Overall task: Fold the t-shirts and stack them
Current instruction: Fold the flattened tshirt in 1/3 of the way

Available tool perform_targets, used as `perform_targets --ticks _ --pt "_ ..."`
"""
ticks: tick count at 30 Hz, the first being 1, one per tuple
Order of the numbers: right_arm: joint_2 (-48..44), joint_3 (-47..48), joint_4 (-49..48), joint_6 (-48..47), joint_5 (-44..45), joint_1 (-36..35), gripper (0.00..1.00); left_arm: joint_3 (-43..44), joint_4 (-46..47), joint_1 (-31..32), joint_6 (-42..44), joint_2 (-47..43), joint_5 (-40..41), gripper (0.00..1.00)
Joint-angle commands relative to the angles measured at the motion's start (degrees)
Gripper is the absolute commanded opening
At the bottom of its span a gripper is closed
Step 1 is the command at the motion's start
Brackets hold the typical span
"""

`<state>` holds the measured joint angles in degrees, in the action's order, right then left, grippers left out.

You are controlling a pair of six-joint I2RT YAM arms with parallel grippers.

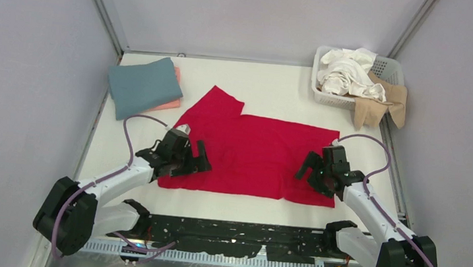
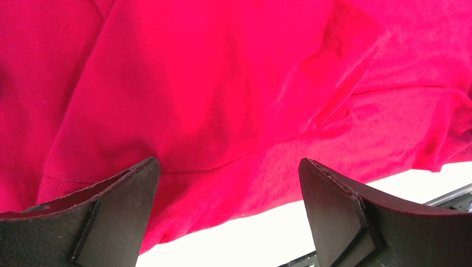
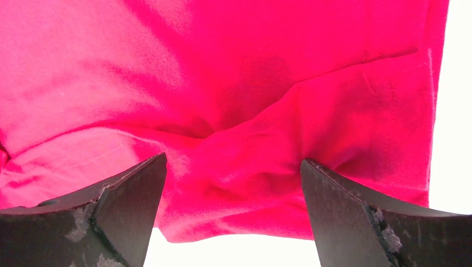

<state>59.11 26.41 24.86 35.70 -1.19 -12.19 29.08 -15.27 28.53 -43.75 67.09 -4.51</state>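
Note:
A bright red t-shirt [image 1: 251, 155] lies spread on the white table, one sleeve pointing up-left. My left gripper [image 1: 199, 161] is open just above its near left edge; the left wrist view shows red cloth [image 2: 222, 100] between the spread fingers [image 2: 119, 206]. My right gripper [image 1: 306, 171] is open over the near right corner; the right wrist view shows wrinkled red cloth [image 3: 239, 139] between its fingers [image 3: 339, 206]. A folded teal-blue shirt [image 1: 143, 86] lies on a folded salmon pink one [image 1: 173, 104] at the back left. White shirts [image 1: 350, 72] and a tan one [image 1: 382, 106] fill the basket.
The white slotted basket [image 1: 394, 69] stands at the back right corner. Grey walls and metal rails close the table in on three sides. A black plate [image 1: 236, 236] with the arm bases runs along the near edge.

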Motion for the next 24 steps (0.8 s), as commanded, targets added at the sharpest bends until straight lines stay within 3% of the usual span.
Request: perform_targets --ticks 1,15,24 --pt "-3.24 -0.55 14.33 1.89 0.84 -1.44 0.95 -6.09 -13.19 0.38 -2.77 -1.64 1.55 1.0" --pt "-6.04 -2.15 19.49 4.66 4.24 -2.05 0.95 -12.88 -25.76 1.17 -8.45 -19.31 -2.02 1.0" --pt "-8.54 -2.55 20.0 5.77 4.44 -2.01 0.95 -14.23 -29.4 1.69 -9.69 -23.27 -4.1 1.0"
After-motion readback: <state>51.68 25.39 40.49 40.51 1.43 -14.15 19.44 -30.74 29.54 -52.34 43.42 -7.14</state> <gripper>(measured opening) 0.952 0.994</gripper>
